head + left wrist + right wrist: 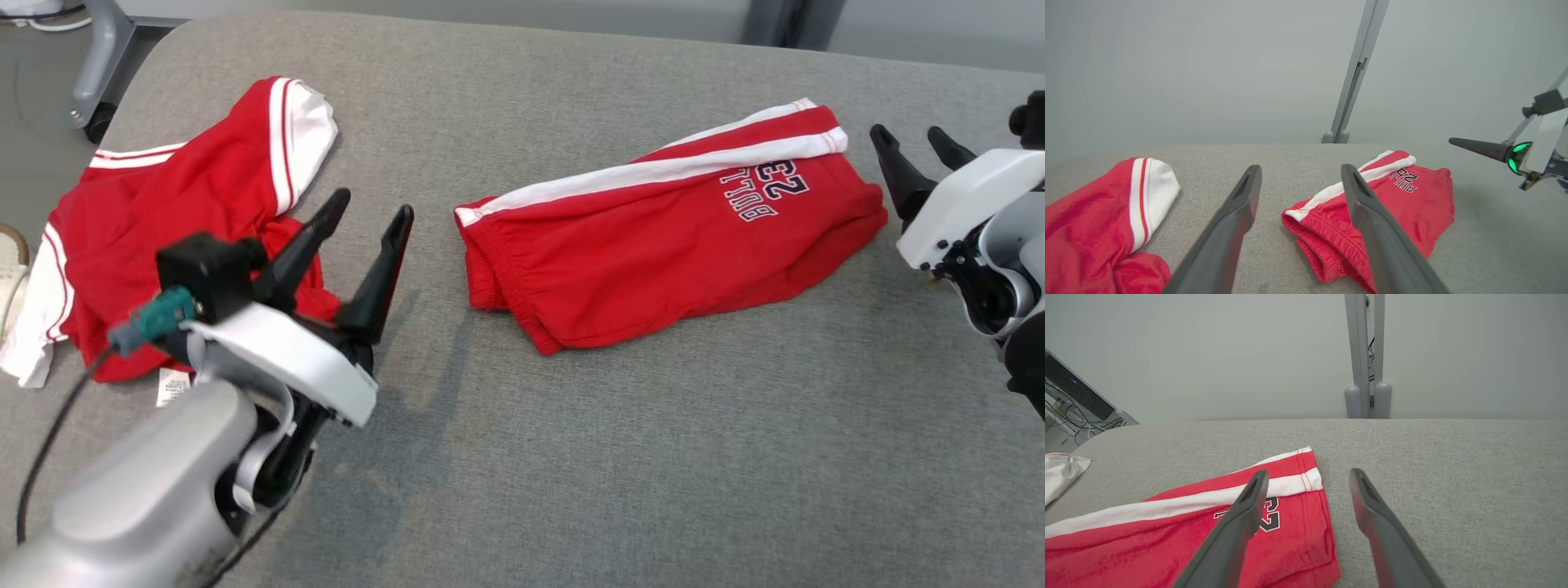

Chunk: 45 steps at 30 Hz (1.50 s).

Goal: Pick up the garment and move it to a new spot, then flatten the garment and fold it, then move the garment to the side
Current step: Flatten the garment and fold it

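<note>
Lying folded on the grey padded worktop (571, 457), the red shorts (669, 229) sit about the middle, a little toward the right edge. The gathered waistband (506, 269) points at the left edge and the leg hems point at the right edge. A white stripe (653, 167) runs along the side nearest the far edge. A crumpled red and white shirt (180, 220) lies well apart from them, by the left edge.

The left pincer (373, 204) hovers between the shirt and the waistband end, its fingers spread wide and holding nothing. The right pincer (908, 132) stands just beside the hem end, near the right edge, equally wide and empty.

The shorts look like a thin, light knit: soft, limp and without any stiffness. They would probably sag between two holds and drape wherever they are unsupported. The stacked layers may also slide over one another. The thick elastic waistband seems the firmest place for the left pincer to bite. The stitched hem corner by the stripe would suit the right one. Each pinch should go through every layer, since catching the top layer alone would likely peel the fold open.
</note>
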Available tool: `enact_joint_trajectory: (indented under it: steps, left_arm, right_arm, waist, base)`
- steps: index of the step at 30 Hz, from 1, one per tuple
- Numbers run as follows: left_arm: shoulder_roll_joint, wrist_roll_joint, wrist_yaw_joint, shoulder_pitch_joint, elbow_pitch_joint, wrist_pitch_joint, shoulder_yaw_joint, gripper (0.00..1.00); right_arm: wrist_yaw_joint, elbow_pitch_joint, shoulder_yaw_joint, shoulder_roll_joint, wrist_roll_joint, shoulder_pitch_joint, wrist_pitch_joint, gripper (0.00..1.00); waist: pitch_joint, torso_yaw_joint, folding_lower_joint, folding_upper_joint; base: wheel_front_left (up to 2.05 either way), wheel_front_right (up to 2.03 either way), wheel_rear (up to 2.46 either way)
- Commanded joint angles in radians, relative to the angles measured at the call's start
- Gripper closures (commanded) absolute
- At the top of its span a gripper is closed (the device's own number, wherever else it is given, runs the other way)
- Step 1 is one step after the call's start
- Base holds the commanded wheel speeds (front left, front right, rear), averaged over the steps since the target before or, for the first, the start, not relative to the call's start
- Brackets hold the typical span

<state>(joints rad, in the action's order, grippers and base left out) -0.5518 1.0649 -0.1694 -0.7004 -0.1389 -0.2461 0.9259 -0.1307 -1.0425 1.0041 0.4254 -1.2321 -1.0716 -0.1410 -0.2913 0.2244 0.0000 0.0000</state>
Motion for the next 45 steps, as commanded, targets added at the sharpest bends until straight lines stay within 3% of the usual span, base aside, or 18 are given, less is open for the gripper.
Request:
enact_joint_trajectory:
  steps: [1, 6, 9, 17, 26, 27, 28, 29, 30, 45]
  left_arm:
    - [0.011, -0.045, -0.031, 0.049, 0.03, -0.015, -0.029, 0.0]
    - [0.093, -0.174, -0.054, 0.181, 0.116, -0.019, -0.164, 0.0]
    - [0.164, -0.294, -0.034, 0.274, 0.155, -0.02, -0.264, 0.0]
    - [0.332, -0.482, 0.094, 0.406, 0.134, -0.02, -0.4, 0.0]
    - [0.439, -0.592, 0.207, 0.432, 0.077, -0.019, -0.49, 0.0]
    - [0.447, -0.601, 0.216, 0.435, 0.073, -0.019, -0.498, 0.0]
    - [0.455, -0.608, 0.223, 0.439, 0.067, -0.019, -0.505, 0.0]
    - [0.46, -0.616, 0.23, 0.444, 0.062, -0.019, -0.509, 0.0]
    - [0.464, -0.624, 0.236, 0.449, 0.055, -0.019, -0.515, 0.0]
    - [0.488, -0.688, 0.286, 0.494, -0.008, -0.019, -0.537, 0.0]
  right_arm:
    - [0.0, -0.023, -0.001, 0.009, -0.012, 0.018, 0.006, 0.0]
    - [0.0, -0.054, -0.006, 0.02, -0.036, 0.01, 0.03, 0.0]
    - [0.0, -0.065, -0.004, 0.026, -0.05, -0.004, 0.06, 0.0]
    - [0.0, -0.115, 0.005, 0.029, -0.076, -0.043, 0.166, 0.0]
    - [-0.001, -0.184, 0.005, -0.032, -0.123, -0.03, 0.348, 0.0]
    - [-0.001, -0.18, 0.007, -0.038, -0.127, -0.024, 0.361, 0.18]
    - [-0.001, -0.175, 0.009, -0.04, -0.128, -0.018, 0.369, 0.58]
    - [-0.001, -0.168, 0.006, -0.041, -0.133, -0.014, 0.361, 0.84]
    - [-0.001, -0.161, 0.003, -0.041, -0.136, -0.011, 0.349, 1.0]
    - [-0.001, -0.015, -0.06, 0.006, -0.207, 0.102, 0.127, 1.0]
  waist:
    - [-0.005, 0.015, 0.0, 0.0]
    - [-0.025, 0.04, 0.0, 0.0]
    - [-0.044, 0.056, 0.0, 0.0]
    - [-0.093, 0.094, 0.0, 0.0]
    - [-0.109, 0.117, 0.0, 0.0]
    - [-0.108, 0.117, 0.0, 0.0]
    - [-0.105, 0.116, 0.0, 0.0]
    - [-0.101, 0.114, 0.0, 0.0]
    - [-0.095, 0.112, 0.0, 0.0]
    - [0.032, -0.005, 0.0, 0.0]
  base:
    - [0.0, 0.0, 0.0]
    - [0.0, 0.0, 0.0]
    - [0.0, 0.0, 0.0]
    - [0.0, 0.0, 0.0]
    - [0.0, 0.0, 0.0]
    - [0.0, 0.0, 0.0]
    - [0.0, 0.0, 0.0]
    - [0.0, 0.0, 0.0]
    - [0.0, 0.0, 0.0]
    - [0.0, 0.0, 0.0]
